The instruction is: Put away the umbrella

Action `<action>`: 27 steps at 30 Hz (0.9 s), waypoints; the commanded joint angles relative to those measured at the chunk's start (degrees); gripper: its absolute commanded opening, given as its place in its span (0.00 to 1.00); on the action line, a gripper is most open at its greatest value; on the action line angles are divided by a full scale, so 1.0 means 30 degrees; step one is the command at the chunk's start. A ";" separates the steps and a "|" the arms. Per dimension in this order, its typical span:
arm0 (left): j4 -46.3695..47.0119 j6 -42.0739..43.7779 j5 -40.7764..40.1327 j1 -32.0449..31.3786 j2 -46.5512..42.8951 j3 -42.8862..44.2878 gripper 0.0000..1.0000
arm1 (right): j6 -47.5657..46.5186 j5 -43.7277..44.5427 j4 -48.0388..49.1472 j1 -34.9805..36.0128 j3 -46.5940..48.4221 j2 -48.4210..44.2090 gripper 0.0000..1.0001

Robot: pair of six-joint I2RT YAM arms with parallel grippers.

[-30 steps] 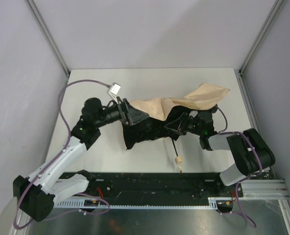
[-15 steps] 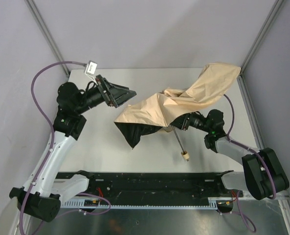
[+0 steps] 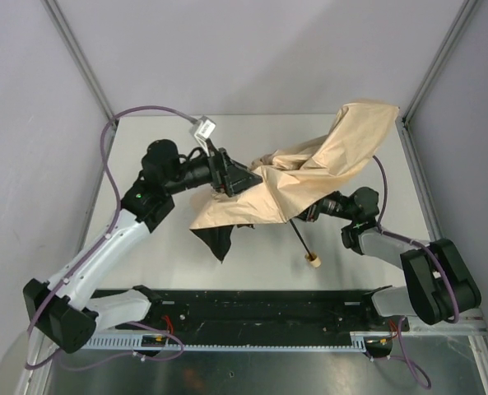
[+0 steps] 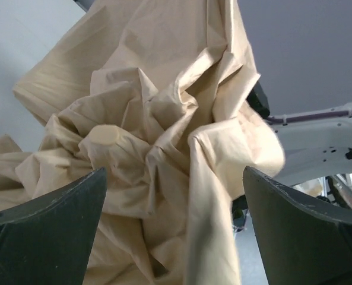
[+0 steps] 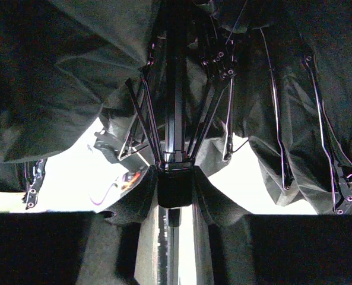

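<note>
- We find the umbrella half collapsed over the bench, with its tan canopy heaped from centre toward 2 o'clock; the shaft and wooden handle point to 6 o'clock, and we cannot tell whether the handle touches the surface
- The right gripper reaches in from 4 o'clock beneath the canopy, its jaws closed on the umbrella at the runner; this is a narrow hold on a smooth black part, and we judge that a twist or slip there could let the whole frame roll or drop
- The left gripper comes in from 9 o'clock with its jaws spread wide, loose folds lying between them and nothing held; closing here may pinch cloth alone, and a pull would then drag fabric rather than fold the frame
- The ribs stand partly spread under the cloth; pressing the canopy inward against them could bend a rib or snag a jaw
- Fabric fills much of the left wrist view, so we judge that the left arm would be working nearly blind
</note>
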 commanded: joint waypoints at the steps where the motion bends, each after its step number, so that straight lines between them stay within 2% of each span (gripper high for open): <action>1: -0.0076 0.1694 -0.1703 -0.1056 0.1264 0.0263 0.99 | 0.2622 -0.1354 0.6182 0.0696 0.1250 0.0381 0.00; 3: -0.0285 0.1812 -0.1446 -0.1122 0.2211 0.0577 0.92 | 0.2891 -0.1361 0.6413 0.1106 0.1347 0.0390 0.00; 6: -0.0678 0.1710 -0.0046 -0.0894 0.3392 0.1257 0.63 | 0.2534 -0.0865 0.5867 0.1484 0.1363 0.0408 0.00; 7: -0.0716 0.1663 0.0230 -0.0853 0.3516 0.1374 0.57 | 0.1996 -0.0528 0.5363 0.1593 0.1351 0.0405 0.00; 10: -0.0809 0.1908 0.0354 -0.0813 0.3167 0.1668 0.50 | -0.0629 0.0843 0.3037 0.2090 0.1488 0.0322 0.00; 12: -0.1039 0.2187 0.0211 -0.0746 0.2628 0.2026 0.55 | -0.2074 0.1767 0.1225 0.2355 0.2007 0.0412 0.00; 15: -0.1981 0.2577 -0.0110 -0.0327 0.1631 0.2720 0.82 | -0.2694 0.3371 0.0450 0.2398 0.2449 0.0579 0.00; 18: -0.2809 0.2802 -0.0553 0.0666 0.0185 0.2814 0.96 | -0.3020 0.5150 -0.0478 0.2418 0.2757 0.0362 0.00; 21: -0.3286 0.2438 -0.0704 0.2460 -0.1575 0.2045 0.99 | -0.3039 0.5508 -0.0704 0.2296 0.2824 0.0090 0.00; 23: -0.3768 0.1939 -0.1035 0.3918 -0.2849 0.1081 0.99 | -0.2831 0.4734 -0.0296 0.2099 0.2832 -0.0020 0.00; 27: -0.5508 0.1565 -0.2962 0.4765 -0.4167 -0.0343 0.91 | -0.2376 0.2691 0.0831 0.1536 0.2834 -0.0076 0.00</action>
